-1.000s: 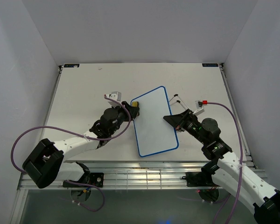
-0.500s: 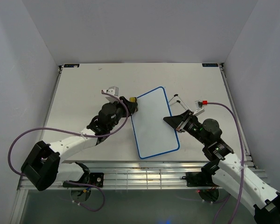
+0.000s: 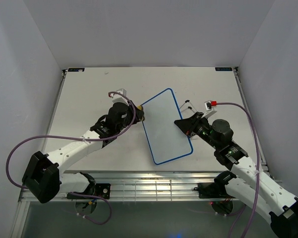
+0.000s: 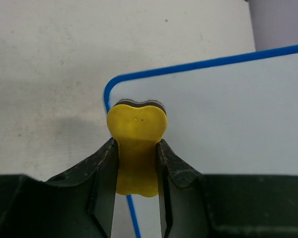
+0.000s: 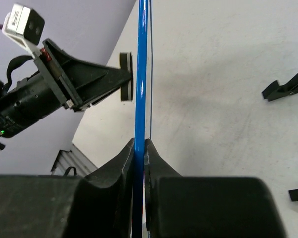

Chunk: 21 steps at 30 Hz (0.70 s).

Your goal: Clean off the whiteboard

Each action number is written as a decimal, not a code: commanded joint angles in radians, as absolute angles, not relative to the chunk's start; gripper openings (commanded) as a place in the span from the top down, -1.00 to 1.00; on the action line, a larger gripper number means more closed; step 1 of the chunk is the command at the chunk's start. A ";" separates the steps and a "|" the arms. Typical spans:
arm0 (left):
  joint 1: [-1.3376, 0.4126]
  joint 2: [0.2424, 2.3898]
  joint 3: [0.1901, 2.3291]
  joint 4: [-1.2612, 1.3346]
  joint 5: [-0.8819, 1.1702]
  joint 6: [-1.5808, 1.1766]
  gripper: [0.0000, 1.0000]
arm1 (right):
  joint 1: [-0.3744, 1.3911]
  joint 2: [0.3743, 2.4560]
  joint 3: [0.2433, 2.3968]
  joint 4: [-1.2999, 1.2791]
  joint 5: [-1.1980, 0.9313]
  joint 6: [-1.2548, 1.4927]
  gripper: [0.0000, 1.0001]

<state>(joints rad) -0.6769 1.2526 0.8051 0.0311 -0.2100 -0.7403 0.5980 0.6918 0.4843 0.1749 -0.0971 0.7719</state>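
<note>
A blue-framed whiteboard [image 3: 166, 126] is held up above the table's middle, its white face blank in the top view. My right gripper [image 3: 184, 125] is shut on its right edge; in the right wrist view the blue frame [image 5: 140, 89] runs edge-on between the jaws of the right gripper [image 5: 139, 148]. My left gripper [image 3: 137, 113] is shut on a yellow eraser [image 3: 140, 110] with a dark felt underside. In the left wrist view the eraser [image 4: 136, 131] is held just off the board's rounded corner [image 4: 109, 89], between the jaws of the left gripper [image 4: 137, 163].
Black clip-like stands [image 5: 287, 85] lie on the table to the right of the board, near a small white part [image 3: 188, 105]. The table's far edge [image 3: 149, 68] meets the white back wall.
The board has turned counter-clockwise, with its near end swung to the right. The left gripper with the eraser has moved slightly to the left, staying at the board's far left corner.
</note>
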 commanded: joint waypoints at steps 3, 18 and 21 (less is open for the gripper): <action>-0.669 1.164 0.859 -0.198 -0.307 -0.813 1.00 | 0.584 0.741 0.633 0.204 -0.029 0.641 0.85; -0.666 1.268 0.793 -0.351 -0.426 -0.888 0.98 | 0.522 0.879 0.951 -0.147 -0.075 0.303 0.85; -0.666 1.327 0.790 -0.348 -0.434 -0.879 0.99 | 0.508 0.923 1.069 -0.266 -0.119 0.249 0.85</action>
<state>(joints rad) -0.6708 1.2865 0.8024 -0.3222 -0.3954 -0.8722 0.5217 0.9100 0.9375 -0.2138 -0.0628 0.3534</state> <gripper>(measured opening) 0.418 0.114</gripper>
